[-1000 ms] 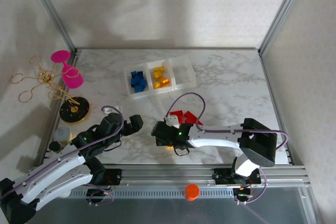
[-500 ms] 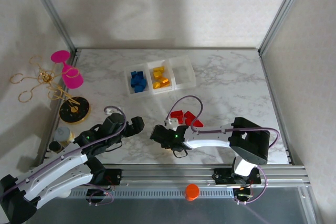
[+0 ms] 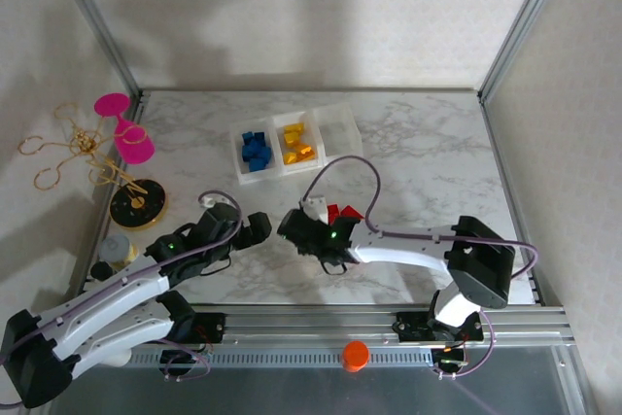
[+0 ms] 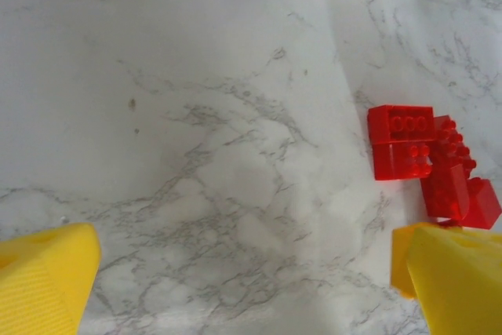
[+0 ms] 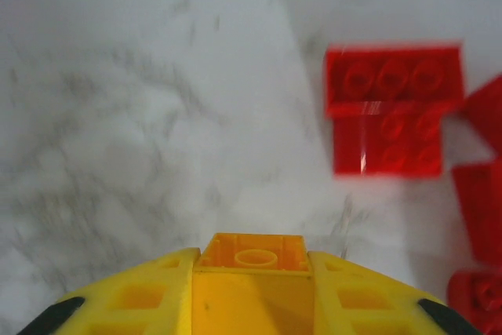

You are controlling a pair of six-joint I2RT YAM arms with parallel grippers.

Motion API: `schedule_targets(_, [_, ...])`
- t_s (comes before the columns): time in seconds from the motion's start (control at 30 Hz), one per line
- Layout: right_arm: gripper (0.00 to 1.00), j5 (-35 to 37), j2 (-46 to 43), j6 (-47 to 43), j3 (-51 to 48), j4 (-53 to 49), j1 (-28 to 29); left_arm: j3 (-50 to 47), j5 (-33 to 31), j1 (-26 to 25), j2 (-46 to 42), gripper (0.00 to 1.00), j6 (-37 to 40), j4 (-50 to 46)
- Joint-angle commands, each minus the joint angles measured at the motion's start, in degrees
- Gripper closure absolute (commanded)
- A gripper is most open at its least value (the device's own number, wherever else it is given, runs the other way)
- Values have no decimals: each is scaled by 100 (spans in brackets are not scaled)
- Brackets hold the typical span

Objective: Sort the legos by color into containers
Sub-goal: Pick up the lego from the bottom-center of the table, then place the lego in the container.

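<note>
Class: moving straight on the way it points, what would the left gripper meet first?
The left gripper would probably meet bare white marble tabletop; the glossy red plastic bricks lie right of its line.

White arms (image 3: 107, 313), black joints (image 3: 481, 274), yellow gripper fingers (image 5: 125, 304)

Bright, even light; soft shadows on wall (image 3: 292, 17); right-wrist view blurred.

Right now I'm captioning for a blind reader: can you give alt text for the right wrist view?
A yellow brick sits clamped between the right arm's yellow fingers at the bottom centre. Beyond it, several red bricks lie clustered at the right on the white marble table.
</note>
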Motion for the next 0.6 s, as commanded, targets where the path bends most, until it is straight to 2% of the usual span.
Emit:
schedule_targets(0.0, [75,272,-169,-887,295,367,-470,475,-237,23,300,0,177,144])
schedule_targets(0.23, [75,-131,434,-2086,971,1426,-1418,984,-426,229,849,0,418,377])
schedule_targets(0.4, [74,-408,1289,-2967,1614,2093,-1925,1213,-411,584,1119,0,533,483])
schedule_targets(0.57, [74,-753,2208,-3320,2401,2402,-2364,1464,-428,828,1438,0,655,559])
